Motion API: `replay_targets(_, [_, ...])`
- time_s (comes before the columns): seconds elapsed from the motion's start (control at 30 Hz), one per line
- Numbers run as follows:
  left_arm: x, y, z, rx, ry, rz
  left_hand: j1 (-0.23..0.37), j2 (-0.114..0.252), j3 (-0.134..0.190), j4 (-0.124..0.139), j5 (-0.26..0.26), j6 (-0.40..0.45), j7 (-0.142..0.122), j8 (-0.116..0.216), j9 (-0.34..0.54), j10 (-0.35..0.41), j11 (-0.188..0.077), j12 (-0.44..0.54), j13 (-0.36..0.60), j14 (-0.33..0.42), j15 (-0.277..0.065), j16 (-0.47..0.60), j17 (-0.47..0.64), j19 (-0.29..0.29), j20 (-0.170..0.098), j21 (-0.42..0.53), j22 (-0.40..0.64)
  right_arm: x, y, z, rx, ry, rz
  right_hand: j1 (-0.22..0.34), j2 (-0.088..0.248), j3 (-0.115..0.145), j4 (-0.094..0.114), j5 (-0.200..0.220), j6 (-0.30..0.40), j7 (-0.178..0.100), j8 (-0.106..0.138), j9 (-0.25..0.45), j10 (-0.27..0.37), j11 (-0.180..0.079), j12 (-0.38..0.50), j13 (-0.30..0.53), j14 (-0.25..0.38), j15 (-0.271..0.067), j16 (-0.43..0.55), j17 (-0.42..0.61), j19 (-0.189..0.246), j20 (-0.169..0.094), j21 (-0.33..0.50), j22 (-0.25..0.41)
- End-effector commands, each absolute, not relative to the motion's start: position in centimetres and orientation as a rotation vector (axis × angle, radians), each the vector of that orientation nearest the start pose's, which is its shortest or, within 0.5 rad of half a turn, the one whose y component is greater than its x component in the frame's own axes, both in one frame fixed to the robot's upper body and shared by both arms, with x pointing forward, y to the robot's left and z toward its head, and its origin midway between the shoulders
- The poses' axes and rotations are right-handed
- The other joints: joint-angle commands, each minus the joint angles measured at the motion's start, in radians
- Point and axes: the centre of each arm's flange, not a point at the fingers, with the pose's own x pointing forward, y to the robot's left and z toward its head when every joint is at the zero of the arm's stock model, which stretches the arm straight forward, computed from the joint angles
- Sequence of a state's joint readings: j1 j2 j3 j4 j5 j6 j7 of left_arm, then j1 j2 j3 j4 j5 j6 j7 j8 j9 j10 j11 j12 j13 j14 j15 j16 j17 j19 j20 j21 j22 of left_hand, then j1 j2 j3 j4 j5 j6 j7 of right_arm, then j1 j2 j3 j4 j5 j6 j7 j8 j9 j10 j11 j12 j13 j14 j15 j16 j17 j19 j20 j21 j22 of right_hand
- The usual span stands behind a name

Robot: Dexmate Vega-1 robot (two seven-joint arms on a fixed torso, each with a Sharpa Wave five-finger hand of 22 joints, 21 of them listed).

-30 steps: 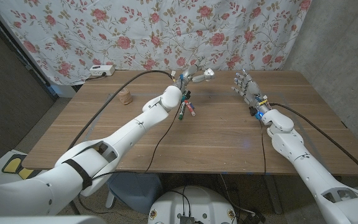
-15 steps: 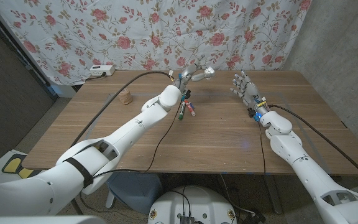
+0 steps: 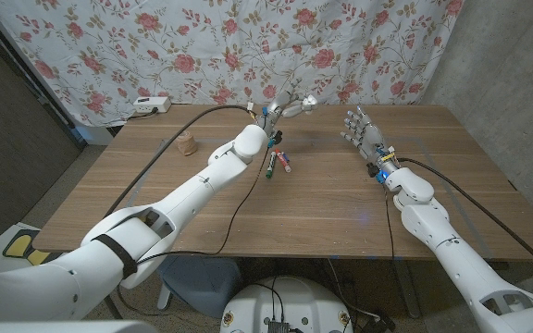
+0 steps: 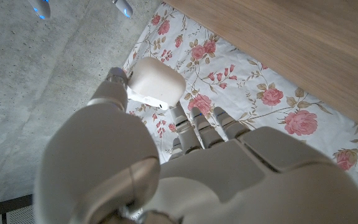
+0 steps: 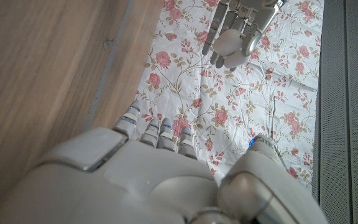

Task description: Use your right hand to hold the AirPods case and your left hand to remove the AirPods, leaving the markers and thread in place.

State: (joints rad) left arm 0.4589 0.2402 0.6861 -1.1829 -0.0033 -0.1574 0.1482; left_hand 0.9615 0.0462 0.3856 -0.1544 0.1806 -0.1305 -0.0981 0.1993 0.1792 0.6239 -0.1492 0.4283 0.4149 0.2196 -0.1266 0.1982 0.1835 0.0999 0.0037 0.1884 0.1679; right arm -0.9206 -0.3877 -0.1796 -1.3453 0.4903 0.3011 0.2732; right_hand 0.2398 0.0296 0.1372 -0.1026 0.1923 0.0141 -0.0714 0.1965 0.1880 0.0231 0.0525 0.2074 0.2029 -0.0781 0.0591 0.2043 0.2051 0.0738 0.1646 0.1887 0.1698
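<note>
Floral curtain (image 3: 202,46) hangs behind a wooden table (image 3: 322,199), above whose far edge the left hand (image 3: 285,108) pinches the white AirPods case (image 4: 157,83). Right hand (image 3: 364,132) stands apart, fingers spread, grasping nothing. Markers (image 3: 278,163) lie beneath the left wrist; a brown thread spool (image 3: 188,142) sits well apart.

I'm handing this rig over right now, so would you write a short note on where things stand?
Left hand holds the closed white AirPods case in the air above the table's far side.
Right hand is open, upright, holding nothing.
Markers lie on the table under the left wrist; the thread sits well apart.
Done: case lifted.
Left: pass the case to the right hand, open it, remove the AirPods.
</note>
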Motion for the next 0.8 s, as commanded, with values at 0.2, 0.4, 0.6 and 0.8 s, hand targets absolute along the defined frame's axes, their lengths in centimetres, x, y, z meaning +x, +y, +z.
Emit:
replay_targets(0.2, [66.1,6.5,9.6,0.488,-0.802,-0.286,0.004,0.010,-0.002,-0.001,0.005,-0.001,0.011,-0.003,0.005,0.062,-0.064,0.002,0.007,-0.004,0.005,-0.004,0.004,-0.002,0.008,0.000,0.003,61.1,-27.0,-2.2,-0.110,-0.685,0.313,0.021,0.023,0.018,-0.010,-0.003,-0.010,0.004,-0.001,0.004,0.006,-0.015,0.007,0.003,-0.009,-0.002,0.004,0.002,0.001,0.012,0.000,0.002])
replay_targets(0.4, [65.8,6.0,9.5,0.466,-0.809,-0.311,0.005,0.011,-0.004,-0.001,0.005,0.000,0.012,-0.003,0.005,0.062,-0.064,0.001,0.008,-0.004,0.007,-0.004,0.003,-0.002,0.009,0.000,0.003,60.4,-26.1,-2.0,-0.120,-0.699,0.330,0.047,0.037,0.033,-0.023,-0.004,-0.014,0.004,0.000,0.004,0.015,-0.022,0.011,0.006,-0.012,-0.008,0.004,0.003,-0.007,0.021,-0.002,0.002])
replay_targets(0.6, [65.8,6.3,9.4,0.434,-0.803,-0.316,0.006,0.013,-0.005,-0.001,0.005,0.001,0.013,-0.003,0.005,0.062,-0.064,0.001,0.008,-0.005,0.008,-0.003,0.003,-0.003,0.009,0.000,0.003,59.9,-25.3,-1.9,-0.128,-0.702,0.324,0.062,0.044,0.042,-0.030,-0.003,-0.016,0.002,0.001,0.004,0.026,-0.025,0.014,0.007,-0.011,-0.009,0.006,0.003,-0.009,0.022,-0.002,0.002])
replay_targets(0.8, [65.8,6.6,9.2,0.413,-0.795,-0.328,0.006,0.013,-0.008,-0.001,0.004,0.000,0.012,-0.003,0.005,0.062,-0.064,0.001,0.009,-0.007,0.008,-0.004,0.003,-0.005,0.009,-0.001,0.003,59.2,-24.8,-1.8,-0.155,-0.710,0.306,0.073,0.049,0.048,-0.035,-0.002,-0.015,0.002,0.002,0.004,0.037,-0.027,0.018,0.009,-0.011,-0.010,0.007,0.003,-0.007,0.021,-0.001,0.002])
